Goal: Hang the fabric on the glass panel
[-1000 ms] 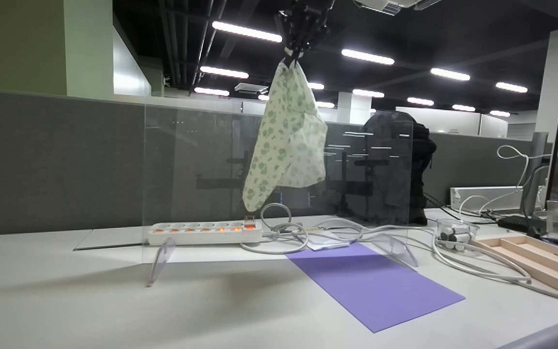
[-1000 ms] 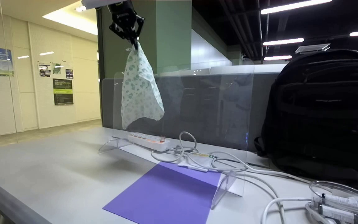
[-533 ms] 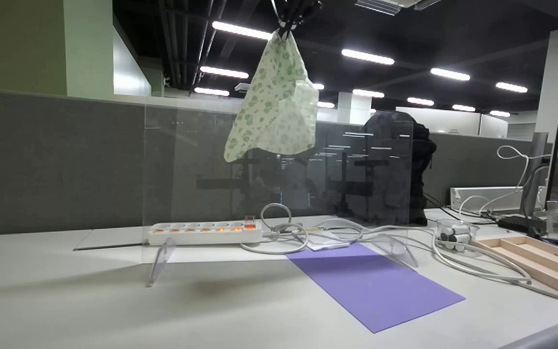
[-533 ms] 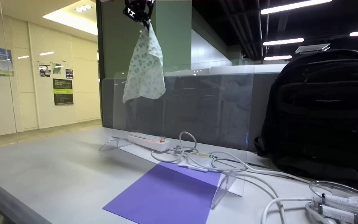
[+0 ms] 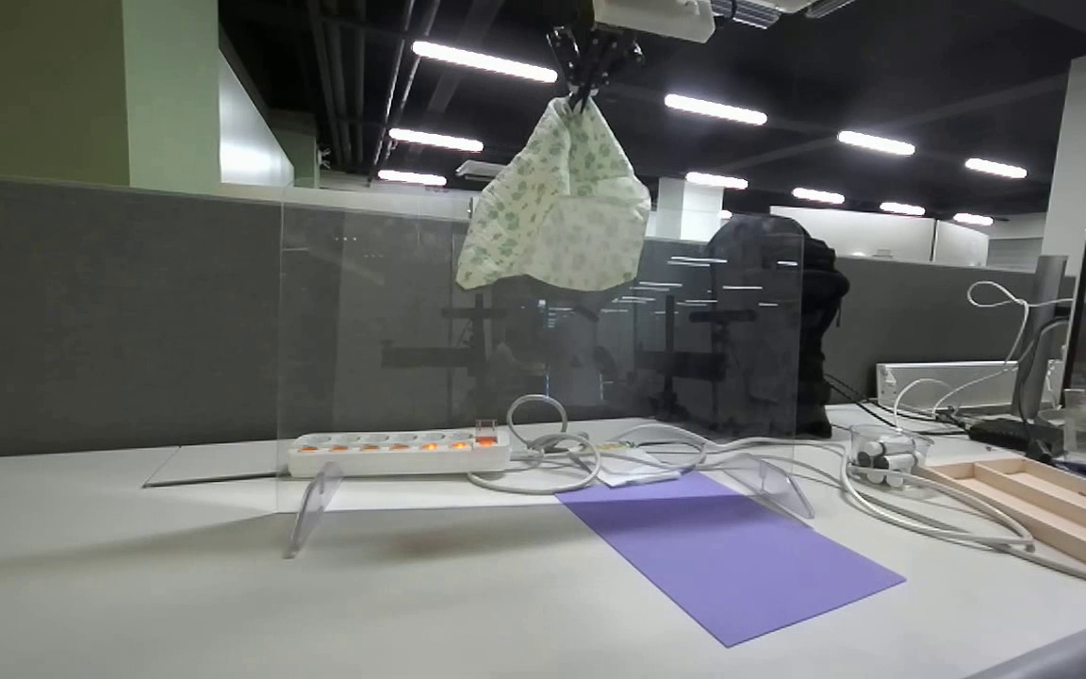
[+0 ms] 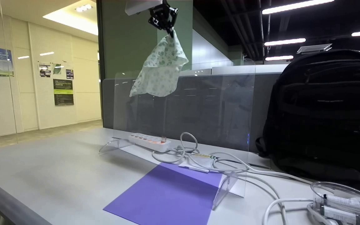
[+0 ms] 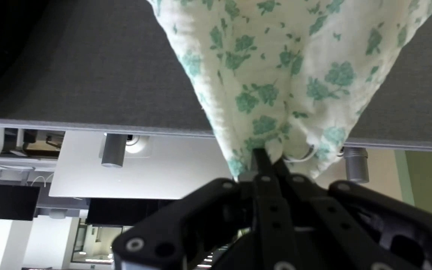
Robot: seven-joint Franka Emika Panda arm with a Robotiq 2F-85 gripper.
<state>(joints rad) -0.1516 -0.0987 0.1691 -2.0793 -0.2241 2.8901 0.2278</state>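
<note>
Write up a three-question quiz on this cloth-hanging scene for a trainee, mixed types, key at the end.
1. True or false: the gripper holds the floral cloth pinched at its upper end.

2. Multiple choice: what color is the sheet on the desk?
A) Green
B) Purple
C) Red

3. Fill in the blank: in an exterior view, the white ____ seen through the clear panel has a row of orange switches.

Key:
1. True; the cloth hangs down from there.
2. B
3. Power strip
</note>
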